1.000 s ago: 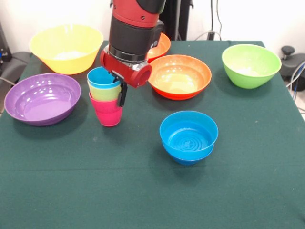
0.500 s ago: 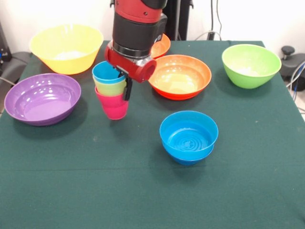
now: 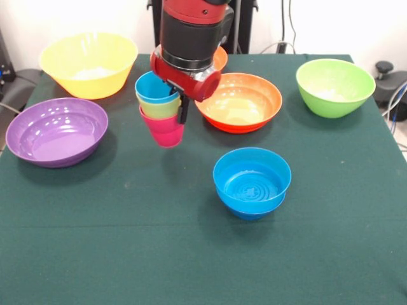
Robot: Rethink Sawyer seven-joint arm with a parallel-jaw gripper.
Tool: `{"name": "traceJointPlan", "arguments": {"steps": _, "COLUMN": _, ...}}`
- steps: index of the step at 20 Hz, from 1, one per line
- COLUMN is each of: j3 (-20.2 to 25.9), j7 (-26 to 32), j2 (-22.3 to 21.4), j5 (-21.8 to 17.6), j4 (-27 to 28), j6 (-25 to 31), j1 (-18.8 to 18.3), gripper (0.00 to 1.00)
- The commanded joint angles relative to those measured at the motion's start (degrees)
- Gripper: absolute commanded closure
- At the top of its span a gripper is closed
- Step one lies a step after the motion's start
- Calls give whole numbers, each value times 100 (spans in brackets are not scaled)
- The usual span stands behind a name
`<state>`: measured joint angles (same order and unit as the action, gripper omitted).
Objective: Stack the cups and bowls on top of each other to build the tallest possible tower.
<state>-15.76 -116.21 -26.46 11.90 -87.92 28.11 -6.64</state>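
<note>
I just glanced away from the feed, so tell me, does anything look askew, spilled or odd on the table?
Nothing is spilled or damaged. The only oddity: the three nested cups hang tilted in the gripper, clear of the green cloth. The bowls all sit upright, the blue bowls nested.

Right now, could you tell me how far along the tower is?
Done: three cups are nested, blue in yellow in pink, and two blue bowls sit nested on the table. In hand: the gripper holds the cup stack off the cloth. Left: probably setting the cups on the blue bowls; the other bowls remain apart.
</note>
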Motion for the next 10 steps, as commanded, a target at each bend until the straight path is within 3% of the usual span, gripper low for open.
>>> {"name": "traceJointPlan", "arguments": {"steps": 1, "j3": 230, "j7": -669, "j2": -22, "j5": -21, "j4": 811, "j6": 1094, "j1": 197, "gripper": 100}}
{"name": "traceJointPlan", "arguments": {"steps": 10, "j3": 147, "j7": -684, "j2": 131, "j5": -85, "j4": 1475, "j6": 1930, "j1": 272, "gripper": 100}}
